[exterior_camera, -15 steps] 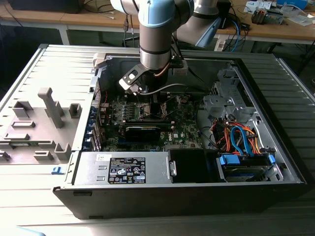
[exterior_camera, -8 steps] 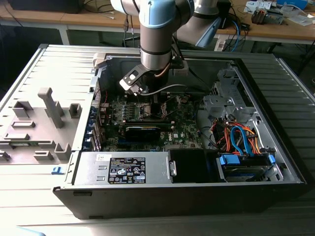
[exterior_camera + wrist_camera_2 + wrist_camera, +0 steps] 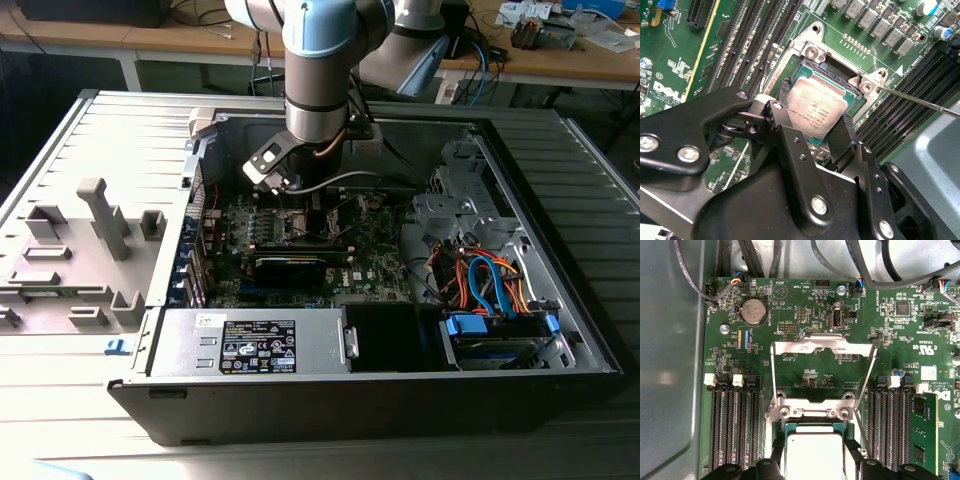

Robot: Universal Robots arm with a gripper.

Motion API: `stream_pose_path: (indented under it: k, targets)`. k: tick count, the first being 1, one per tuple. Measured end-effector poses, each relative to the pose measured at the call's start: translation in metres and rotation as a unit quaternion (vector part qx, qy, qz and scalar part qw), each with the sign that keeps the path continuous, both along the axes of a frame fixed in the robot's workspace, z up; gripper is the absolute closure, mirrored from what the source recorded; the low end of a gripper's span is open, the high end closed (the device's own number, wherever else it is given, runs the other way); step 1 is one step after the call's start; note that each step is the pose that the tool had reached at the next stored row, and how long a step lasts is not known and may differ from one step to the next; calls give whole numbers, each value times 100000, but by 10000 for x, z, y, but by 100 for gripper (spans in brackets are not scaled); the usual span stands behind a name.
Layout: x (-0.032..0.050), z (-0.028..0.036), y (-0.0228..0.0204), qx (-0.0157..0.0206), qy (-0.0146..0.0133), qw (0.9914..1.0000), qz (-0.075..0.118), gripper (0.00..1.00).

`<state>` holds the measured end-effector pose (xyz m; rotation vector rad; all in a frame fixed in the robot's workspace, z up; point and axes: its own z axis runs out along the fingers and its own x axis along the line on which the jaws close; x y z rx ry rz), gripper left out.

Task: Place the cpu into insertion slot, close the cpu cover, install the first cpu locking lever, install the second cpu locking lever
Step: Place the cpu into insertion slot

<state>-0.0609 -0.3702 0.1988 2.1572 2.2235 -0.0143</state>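
Straight above the dark-rimmed square insertion slot (image 3: 837, 67) you have no room: the black gripper (image 3: 816, 107) sits there clamped on the silvery-grey square cpu (image 3: 817, 102). Long black memory slots (image 3: 732, 425) run close along both sides of it. The thin silvery cpu cover (image 3: 822, 342) is swung open beyond the slot, a thin metal lever rod (image 3: 920, 102) juts out beside it, and black cables (image 3: 747, 252) crowd the board's far edge.

You see a coin-cell battery (image 3: 753, 310) on the green motherboard (image 3: 730, 355) near black memory slots (image 3: 732, 425); orange and blue cables (image 3: 490, 280) lie inside the open computer case (image 3: 400, 400).
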Motion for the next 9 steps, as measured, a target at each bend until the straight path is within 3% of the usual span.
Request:
stream_pose_path:
  k: [9]
  targets:
    - [-17,-2,-1,-33,-15,100000,-61,45]
